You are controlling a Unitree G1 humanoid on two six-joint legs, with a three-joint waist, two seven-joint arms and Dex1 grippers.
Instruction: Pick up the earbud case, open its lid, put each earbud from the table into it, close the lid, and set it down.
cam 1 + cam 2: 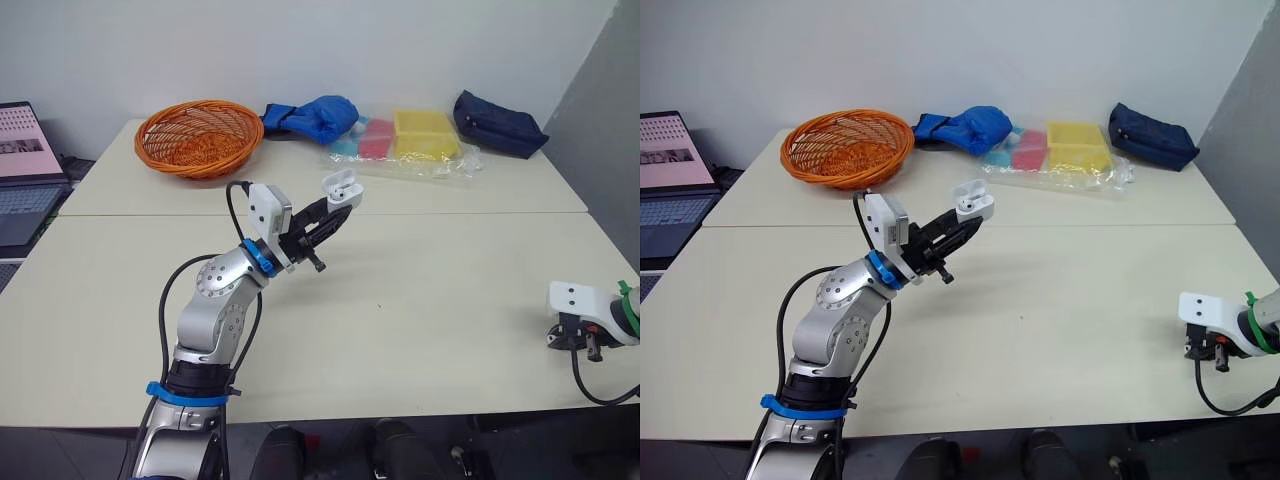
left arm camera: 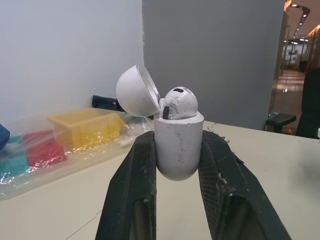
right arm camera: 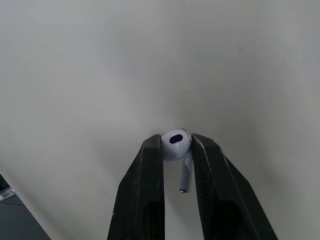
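I've got one open earbud case (image 2: pixel 177 150) squeezed in the left gripper (image 1: pixel 338 208), one earbud (image 2: pixel 179 102) inside; right gripper (image 3: pixel 176 141) pinches the second earbud (image 3: pixel 175 145).

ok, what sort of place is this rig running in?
Looks like an office or lab: pale tables pushed together by a plain wall, a laptop open at the robot's left, and a lit corridor beyond in the left wrist view.
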